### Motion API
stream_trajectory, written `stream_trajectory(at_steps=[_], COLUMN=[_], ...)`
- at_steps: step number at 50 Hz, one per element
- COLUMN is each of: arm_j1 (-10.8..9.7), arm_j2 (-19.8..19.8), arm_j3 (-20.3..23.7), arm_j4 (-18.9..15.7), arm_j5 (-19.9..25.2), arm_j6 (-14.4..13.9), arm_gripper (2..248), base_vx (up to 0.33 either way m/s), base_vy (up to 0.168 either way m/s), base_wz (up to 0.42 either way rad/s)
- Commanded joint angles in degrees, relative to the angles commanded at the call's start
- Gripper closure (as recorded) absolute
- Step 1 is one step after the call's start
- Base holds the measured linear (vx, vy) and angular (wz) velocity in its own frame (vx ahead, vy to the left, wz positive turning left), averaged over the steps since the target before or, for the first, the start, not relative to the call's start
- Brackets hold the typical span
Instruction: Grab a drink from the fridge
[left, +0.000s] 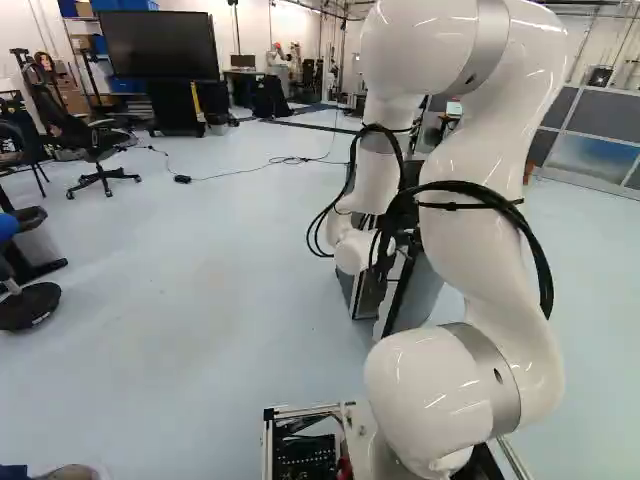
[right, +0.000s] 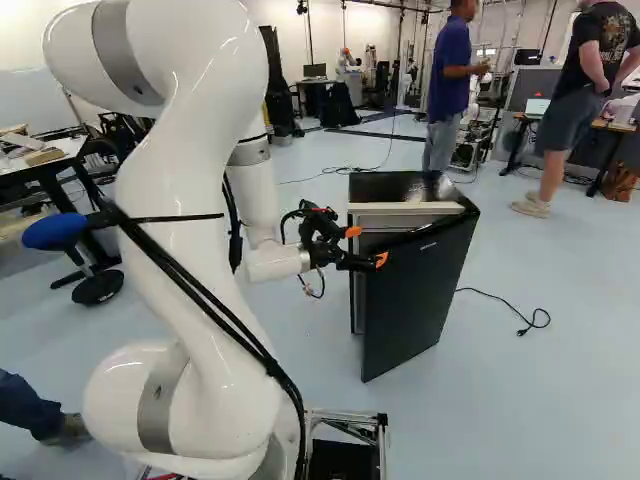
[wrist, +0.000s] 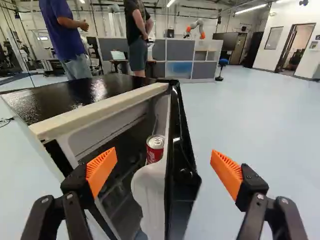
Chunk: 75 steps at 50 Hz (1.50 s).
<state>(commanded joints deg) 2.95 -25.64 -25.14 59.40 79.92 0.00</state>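
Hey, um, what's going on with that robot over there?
A white robot arm has its black gripper with orange pads at a small black fridge whose door stands partly open. The fingers are open, the door's edge showing between them, ungripped. A red can with a silver top stands in the door's white inner side, not yet taken. It's apparently there to get a drink.
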Motion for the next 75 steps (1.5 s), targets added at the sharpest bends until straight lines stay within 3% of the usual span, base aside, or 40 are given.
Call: stream_trajectory(at_steps=[11, 31, 75], arm_j1=[-0.6, -3.8, -13.7], arm_j2=[1.9, 3.9, 6.2], arm_j3=[2.9, 6.3, 9.8], arm_j4=[0.9, 3.1, 8.9], arm_j5=[0.0, 0.4, 2.5], arm_j6=[0.0, 0.0, 0.0], arm_gripper=[3, 3, 3], base_vx=[0.000, 0.000, 0.000], base_vy=[0.000, 0.000, 0.000], base_wz=[0.000, 0.000, 0.000])
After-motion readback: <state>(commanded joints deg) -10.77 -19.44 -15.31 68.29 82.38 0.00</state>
